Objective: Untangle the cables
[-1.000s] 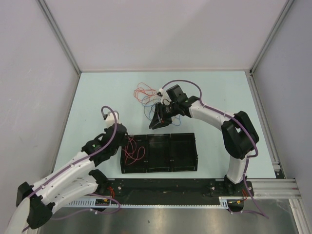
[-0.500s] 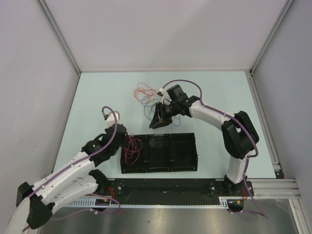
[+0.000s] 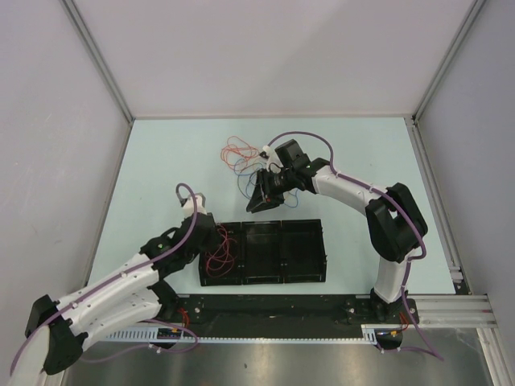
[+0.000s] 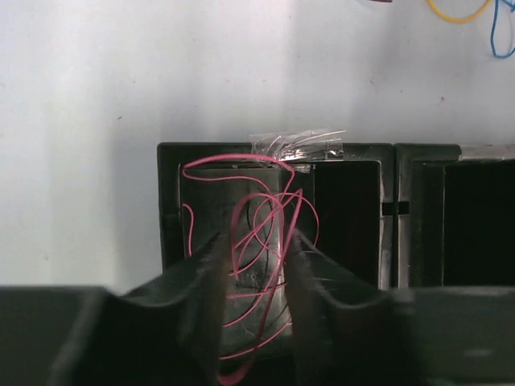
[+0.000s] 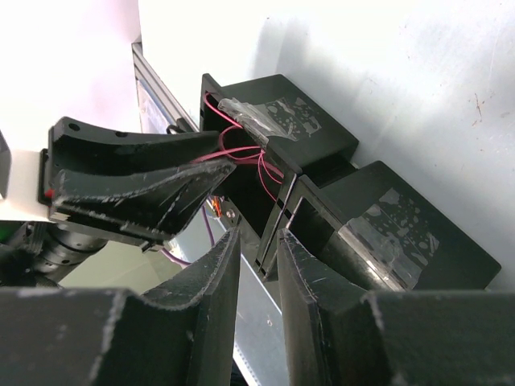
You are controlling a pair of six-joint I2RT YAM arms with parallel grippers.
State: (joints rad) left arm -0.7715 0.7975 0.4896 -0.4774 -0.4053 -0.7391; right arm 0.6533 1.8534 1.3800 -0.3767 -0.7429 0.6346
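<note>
thin red cables (image 4: 256, 233) lie loosely looped in the tray (image 4: 167, 201).

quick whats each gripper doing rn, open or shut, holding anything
Left gripper: open, the red cable loose in the gap, over the tray.
Right gripper: open a little, nothing seen in the gap.

Two white arms (image 3: 109, 297), black joints, lilac cable (image 3: 310, 136) along each — scuffed black claw fingers (image 4: 201, 285)

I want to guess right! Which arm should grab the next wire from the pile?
Probably right. The right pincer is open at the wire pile; the left pincer hangs over the red wire in the tray.
</note>
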